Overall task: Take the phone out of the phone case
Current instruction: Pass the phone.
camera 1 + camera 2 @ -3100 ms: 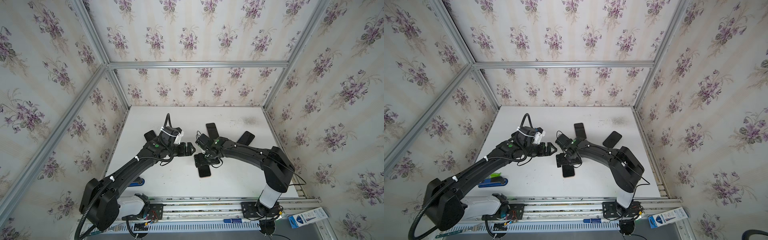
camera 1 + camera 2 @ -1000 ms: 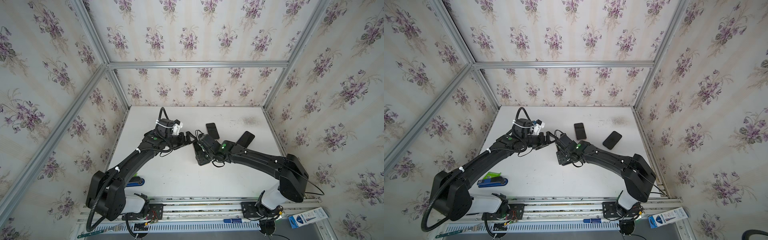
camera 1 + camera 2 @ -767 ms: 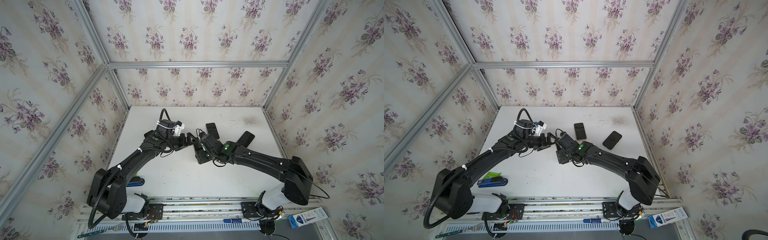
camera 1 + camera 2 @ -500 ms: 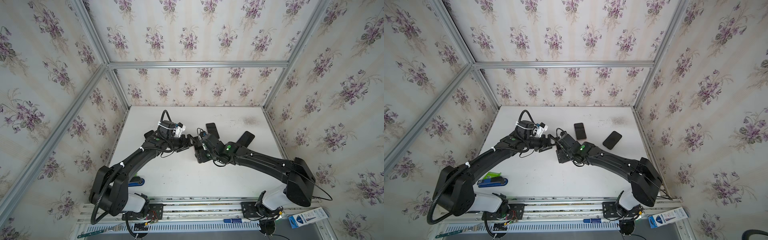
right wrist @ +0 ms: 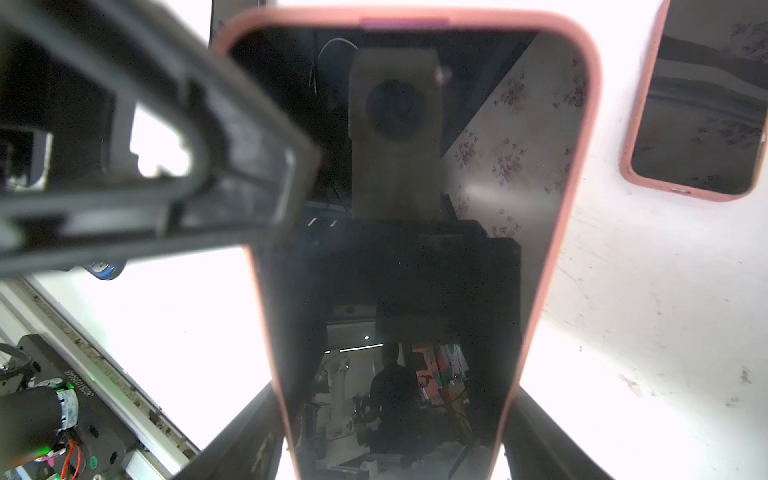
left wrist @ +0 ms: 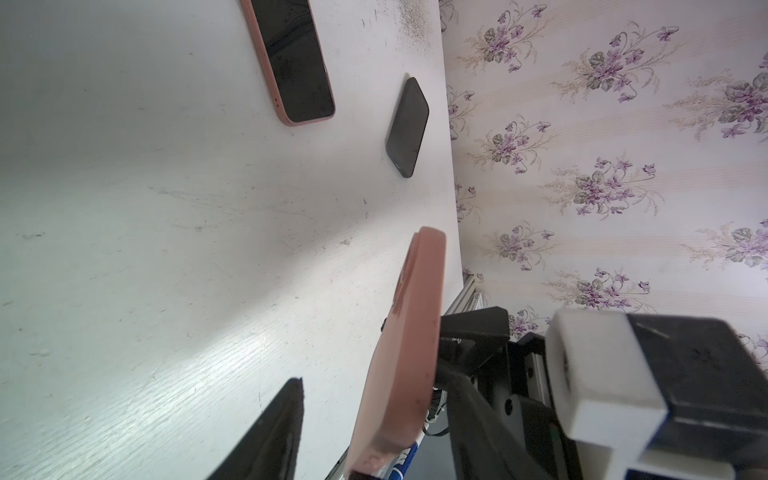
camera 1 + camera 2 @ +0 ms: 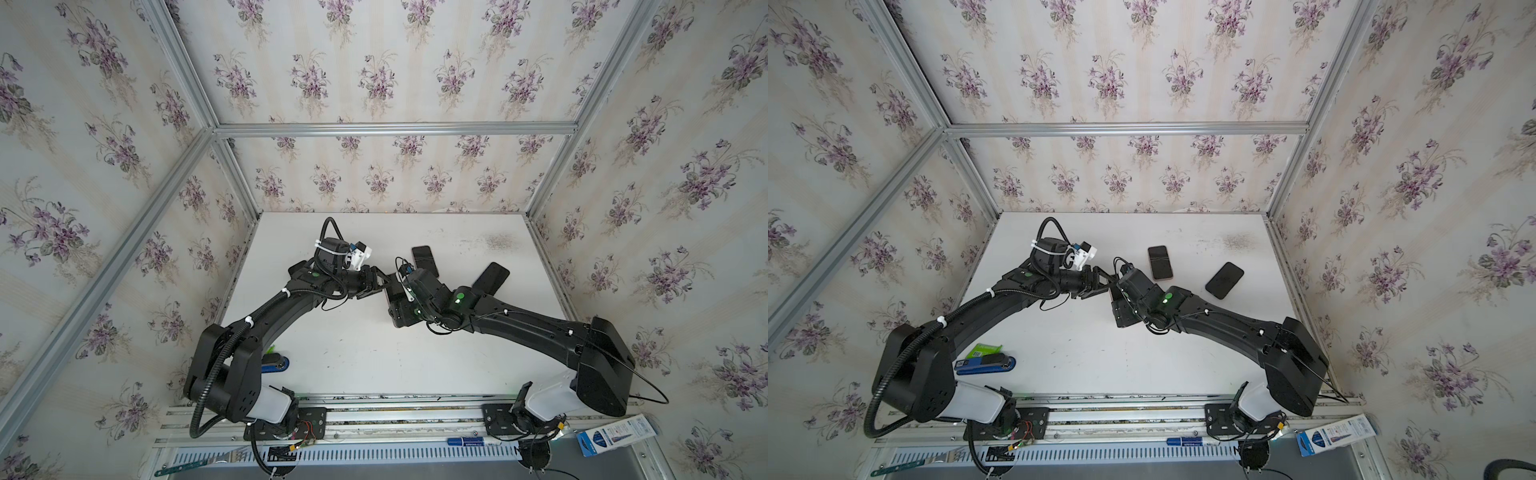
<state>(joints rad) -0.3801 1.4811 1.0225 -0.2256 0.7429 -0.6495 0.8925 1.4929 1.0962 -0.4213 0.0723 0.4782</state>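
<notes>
Progress: early.
- The phone (image 5: 407,249) sat fully in its pink phone case (image 6: 411,332), with the rim unbroken around the screen in the right wrist view. Nothing had been peeled off yet.
- The pair was held off the table (image 7: 1084,353), about mid-table between the two arms.
- The right gripper (image 5: 395,432) was clamped on the long edges of the phone case at its lower end, one finger on each side.
- The left gripper (image 6: 365,419) was at the opposite end, straddling the case. One finger lay across the screen corner. The other stood behind the back with a clear gap, so there was no pinch yet and the jaws were part-way apart.

Left to do, by my reading:
- Get the left fingers to bite on a case edge.
- Work a corner of the case off.
- Draw the phone clear.
- Set both pieces down.

Counts:
- Cased phones in pink: two. One was the held one. The second cased phone (image 7: 1160,262) lay flat on the far side, screen up.
- Dark phone (image 7: 1224,279): one, lying flat at far right, well apart from the grippers.
- Dark shape (image 7: 297,268): one, beside the left arm at far left. It might be another phone or an empty case. It was too hidden to say.
- Stapler (image 7: 986,365): one, blue, at near left.
- Arms: two.
</notes>
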